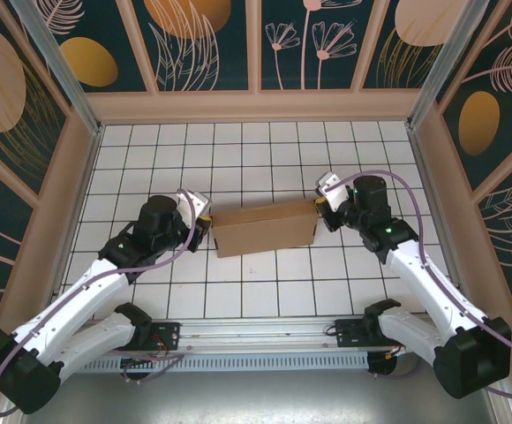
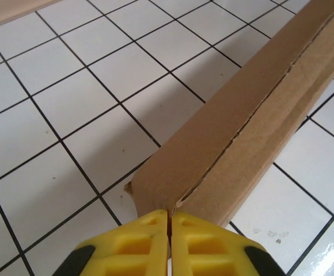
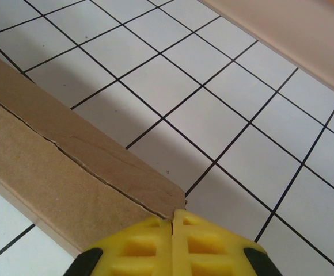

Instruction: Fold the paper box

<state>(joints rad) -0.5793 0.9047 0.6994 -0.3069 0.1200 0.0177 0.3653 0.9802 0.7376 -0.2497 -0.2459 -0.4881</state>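
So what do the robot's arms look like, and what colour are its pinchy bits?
The left arm and right arm are chunky white tubes joined by round black joints. A lilac cable loops along each. A tiny green light glows on the right arm. The jaws are bright yellow with square hollows, and black behind.

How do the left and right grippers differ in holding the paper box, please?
The left gripper pinches the left end of the paper box, the right gripper the right end. The left gripper meets a creased corner, the right gripper another. Both are shut on it.
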